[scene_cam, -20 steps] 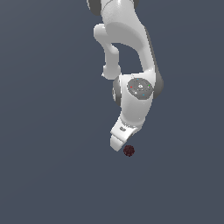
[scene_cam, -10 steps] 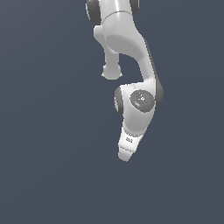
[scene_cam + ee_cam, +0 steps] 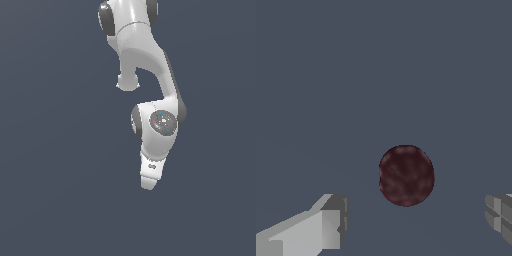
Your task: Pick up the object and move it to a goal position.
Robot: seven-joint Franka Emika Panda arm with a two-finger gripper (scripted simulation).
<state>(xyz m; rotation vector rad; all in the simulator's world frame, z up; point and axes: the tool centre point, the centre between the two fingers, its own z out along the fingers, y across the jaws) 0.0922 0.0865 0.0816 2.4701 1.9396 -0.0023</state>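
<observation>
I've got the gripper (image 3: 415, 220) spread wide right over the ball (image 3: 406, 175), which sits on the floor between the fingers (image 3: 326, 225), so I can drop straight down and close.

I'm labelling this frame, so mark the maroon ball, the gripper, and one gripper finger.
maroon ball (image 3: 406, 175), wrist view, centre of its mottled surface.
gripper (image 3: 416, 220), wrist view, midway between fingertips.
finger (image 3: 331, 220), wrist view, its grey tip.
</observation>
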